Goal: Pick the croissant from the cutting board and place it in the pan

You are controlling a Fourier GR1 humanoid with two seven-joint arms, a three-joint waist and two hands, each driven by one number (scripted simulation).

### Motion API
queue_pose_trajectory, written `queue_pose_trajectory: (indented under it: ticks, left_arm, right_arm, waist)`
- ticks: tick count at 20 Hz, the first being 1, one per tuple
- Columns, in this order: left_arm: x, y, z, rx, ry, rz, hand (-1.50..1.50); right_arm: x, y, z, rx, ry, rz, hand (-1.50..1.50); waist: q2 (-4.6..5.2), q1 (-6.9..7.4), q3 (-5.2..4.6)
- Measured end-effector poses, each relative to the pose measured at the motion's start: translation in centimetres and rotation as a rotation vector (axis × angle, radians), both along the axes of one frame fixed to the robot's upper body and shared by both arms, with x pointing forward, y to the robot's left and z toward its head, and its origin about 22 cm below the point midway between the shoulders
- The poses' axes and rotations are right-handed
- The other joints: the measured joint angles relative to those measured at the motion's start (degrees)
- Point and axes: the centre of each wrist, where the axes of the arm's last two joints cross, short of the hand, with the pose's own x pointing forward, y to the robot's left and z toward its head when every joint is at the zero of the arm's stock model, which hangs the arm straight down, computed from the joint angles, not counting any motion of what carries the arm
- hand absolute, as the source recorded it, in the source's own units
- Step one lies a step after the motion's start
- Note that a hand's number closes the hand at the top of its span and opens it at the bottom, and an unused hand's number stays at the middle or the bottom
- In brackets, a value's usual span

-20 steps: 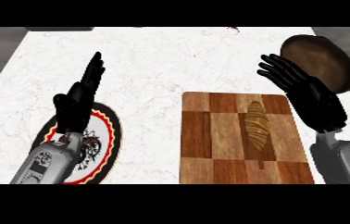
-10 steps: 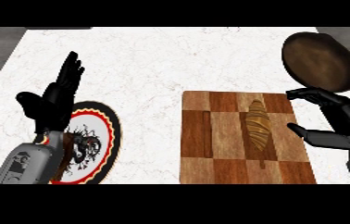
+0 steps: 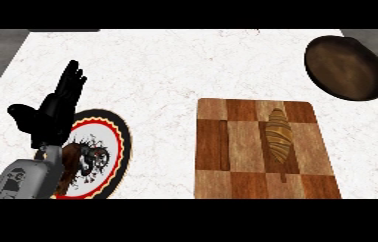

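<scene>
Croissant [image 3: 278, 134] lies on the cutting board [image 3: 229, 151], right-of-centre column, long axis running near-to-far, narrow tip toward the far edge. Board sits on a white marbled desk [image 3: 184, 66]. Left of the board, a red/black-rimmed plate [image 3: 111, 151]; left hand [image 3: 52, 113] over its left edge, fingers straight, open wide, holding nothing, well apart from the croissant. Beyond the board's far-right corner: dark pan [image 3: 343, 66].
</scene>
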Motion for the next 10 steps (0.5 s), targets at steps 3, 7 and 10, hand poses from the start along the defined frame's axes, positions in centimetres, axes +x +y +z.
queue_pose_trajectory:
  ticks: [3,7,10]
  left_arm:
    - [0.5,0.2,0.4,-0.002,-0.004,-0.005,0.00]
    - [0.5,0.3,0.0,0.001,0.000,-0.002,0.00]
    - [0.8,0.6,0.4,0.001,-0.004,-0.003,0.00]
  right_arm:
    - [0.5,-0.5,3.7,-0.140,0.033,0.019,-1.50]
    - [1.2,1.0,7.8,-0.231,0.070,0.023,-1.50]
    - [1.7,2.4,9.5,-0.283,0.055,0.023,-1.50]
  waist:
    - [0.03,0.13,-0.05]
    - [-0.01,0.27,-0.07]
    - [0.01,0.45,-0.06]
